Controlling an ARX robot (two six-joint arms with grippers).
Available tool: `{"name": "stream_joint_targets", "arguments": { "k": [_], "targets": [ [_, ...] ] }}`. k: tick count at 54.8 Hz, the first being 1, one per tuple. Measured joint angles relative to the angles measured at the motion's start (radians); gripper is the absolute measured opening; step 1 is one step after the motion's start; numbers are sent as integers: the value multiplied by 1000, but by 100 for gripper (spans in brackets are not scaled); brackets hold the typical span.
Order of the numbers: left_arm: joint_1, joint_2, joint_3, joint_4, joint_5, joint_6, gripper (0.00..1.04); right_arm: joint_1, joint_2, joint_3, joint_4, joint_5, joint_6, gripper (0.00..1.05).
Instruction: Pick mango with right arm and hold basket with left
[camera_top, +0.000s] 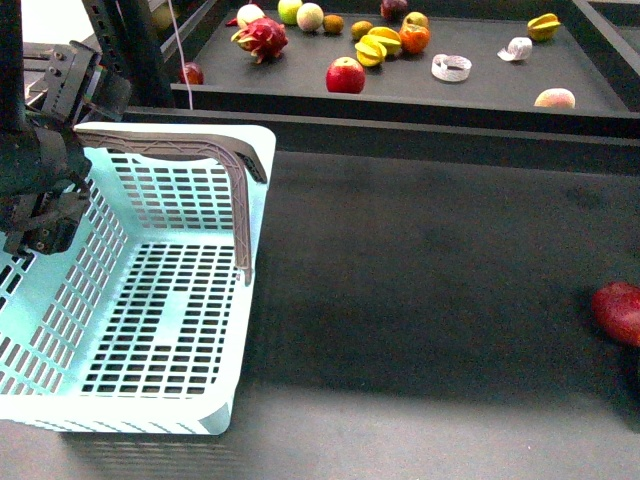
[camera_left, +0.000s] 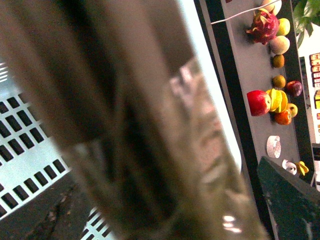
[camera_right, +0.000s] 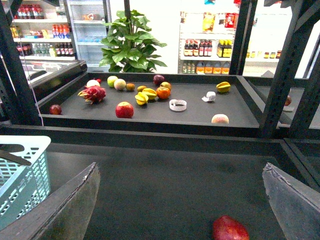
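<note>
1. Starting closest: the basket (camera_top: 150, 400) sits on the dark surface (camera_top: 420, 300) at the robot's left. Its grey-brown handle (camera_top: 190, 150) arches along the far rim.
2. L pincer (camera_top: 40, 225) is at the basket's left wall, near the handle's end. Front view shows only dark housing, so can't tell if it's wide or closed. L wrist view is no help: a blurred brown bar fills most of it, w/ slotted basket wall behind.
3. R pincer (camera_right: 180, 167) shows only in the R wrist view. Its fingers (camera_right: 65, 210) are spread wide w/ nothing btw them, over bare surface.
4. Dark red mango (camera_top: 620, 312) lies on the surface at the front view's right edge. R wrist view puts it near the pincer, closer to one finger, not touching.
5. Peach (camera_top: 555, 98) lies on the raised back tray (camera_top: 250, 85), right-hand part, near its front edge. It is well apart from both pincers and the basket.
6. Farther back on the tray: red apple (camera_top: 345, 75), dragon fruit (camera_top: 262, 38), starfruit (camera_top: 378, 47), white tape roll (camera_top: 451, 67).
7. Both wrist views reach past the tray: potted plant (camera_right: 131, 45) and shop shelves (camera_right: 205, 50) w/ bottles.
</note>
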Motion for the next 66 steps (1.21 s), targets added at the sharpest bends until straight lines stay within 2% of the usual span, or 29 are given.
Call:
{"name": "stream_joint_targets", "arguments": {
  "k": [11, 19, 22, 24, 50, 66],
  "targets": [
    [-13, 17, 37, 3, 5, -26, 42, 0, 0, 0, 0, 0, 0, 97],
    [-36, 0, 43, 2, 34, -39, 25, 0, 0, 0, 0, 0, 0, 97],
    [-57, -26, 34, 0, 43, 13, 11, 0, 0, 0, 0, 0, 0, 97],
    [-68, -38, 18, 2, 64, 28, 7, 0, 0, 0, 0, 0, 0, 97],
    [-268, -312, -168, 99, 228, 429, 6, 0, 0, 0, 0, 0, 0, 97],
    [-388, -435, -243, 85, 218, 634, 6, 0, 0, 0, 0, 0, 0, 97]
  ]
}}
